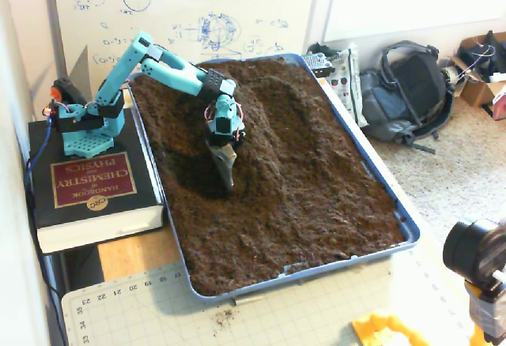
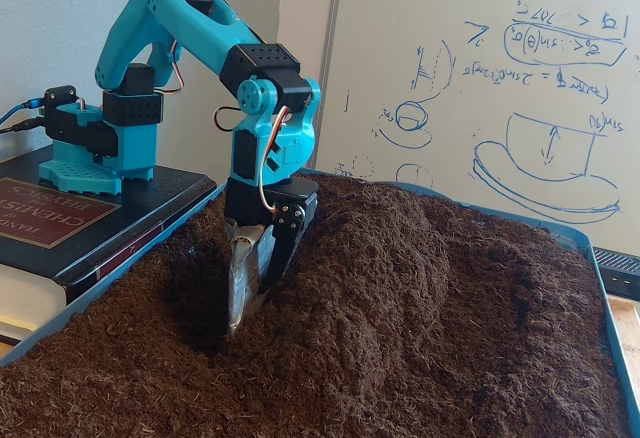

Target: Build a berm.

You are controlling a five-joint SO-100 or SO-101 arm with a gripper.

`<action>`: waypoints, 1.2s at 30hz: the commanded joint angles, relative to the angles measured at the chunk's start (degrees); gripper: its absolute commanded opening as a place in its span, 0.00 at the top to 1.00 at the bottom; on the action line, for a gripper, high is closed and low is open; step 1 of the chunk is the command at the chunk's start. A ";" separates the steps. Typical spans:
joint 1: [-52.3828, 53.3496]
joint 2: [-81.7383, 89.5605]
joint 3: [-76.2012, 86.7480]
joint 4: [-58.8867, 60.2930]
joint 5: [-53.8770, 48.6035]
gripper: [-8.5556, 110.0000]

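The berm (image 1: pixel 267 137) is a rounded ridge of dark brown soil running down the middle of the blue tray (image 1: pixel 316 272). In the low fixed view the berm (image 2: pixel 400 278) rises to the right of the arm. My teal arm reaches from the left, and the gripper (image 1: pixel 228 182) points down against the ridge's left flank. Its scoop's tip is sunk in the soil. In the low view the gripper (image 2: pixel 238 316) has its black fingers closed on a silvery scoop blade. A dark hollow (image 1: pixel 190 174) lies just left of it.
The arm's base stands on a thick black book (image 1: pixel 87 184) left of the tray. A whiteboard (image 2: pixel 480 98) leans behind. A backpack (image 1: pixel 411 89) lies on the floor to the right. A cutting mat (image 1: pixel 237 314) and a camera (image 1: pixel 478 255) are at the front.
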 commanded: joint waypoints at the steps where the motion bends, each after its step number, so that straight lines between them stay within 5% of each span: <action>1: -2.72 12.04 -6.68 -1.05 0.35 0.92; 13: -5.10 21.36 -6.77 -1.05 1.49 0.92; 28: -14.68 39.90 -5.89 -0.26 20.65 0.92; 36: -19.69 57.57 14.15 13.89 25.84 0.92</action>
